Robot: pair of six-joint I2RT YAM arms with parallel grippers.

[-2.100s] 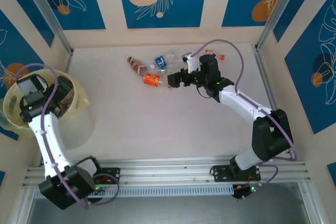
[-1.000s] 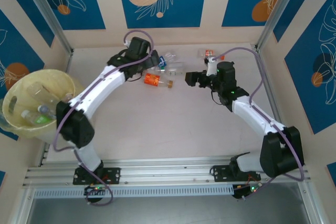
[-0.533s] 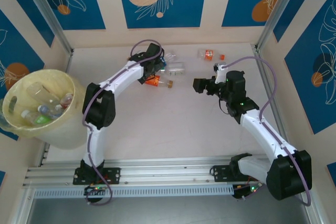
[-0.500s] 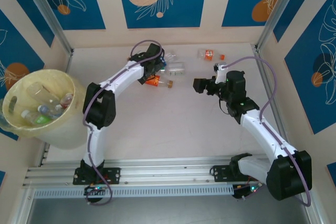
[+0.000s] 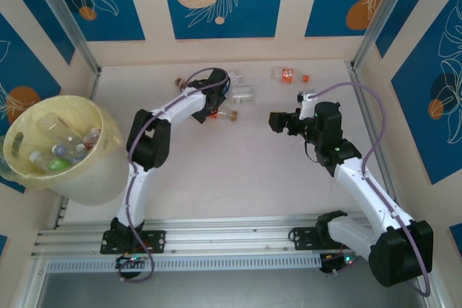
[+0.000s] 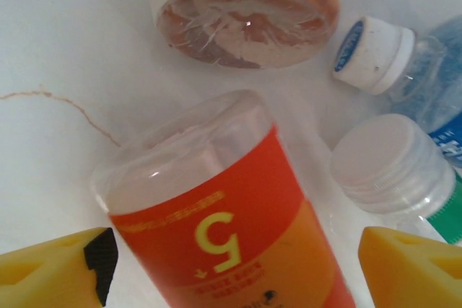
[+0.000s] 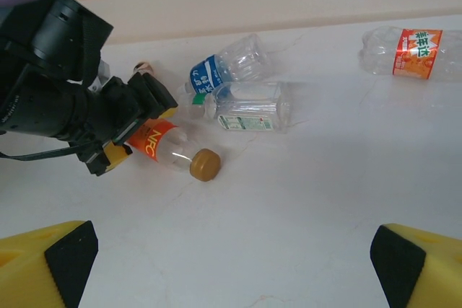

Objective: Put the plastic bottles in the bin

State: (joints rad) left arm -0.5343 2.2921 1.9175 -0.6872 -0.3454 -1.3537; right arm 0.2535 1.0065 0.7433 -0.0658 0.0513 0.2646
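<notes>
An orange-labelled plastic bottle lies on the table between the yellow fingers of my left gripper. The jaws stand open astride it, with a narrow gap on each side. From above, the left gripper is down over that bottle at the far middle. The right wrist view shows its brown cap pointing away from the left gripper. My right gripper hovers open and empty to the right, its fingers wide apart. The pale yellow bin at the left holds several bottles.
Close behind the orange bottle lie a brown-tinted bottle, a blue-labelled bottle and a clear square bottle. Another orange-labelled bottle with an orange cap lies near the back wall. Walls enclose the table.
The left arm swung from the bin across to the bottle cluster and lowered its jaws round the orange bottle, narrowing them slightly. The right gripper drew back to the right.
</notes>
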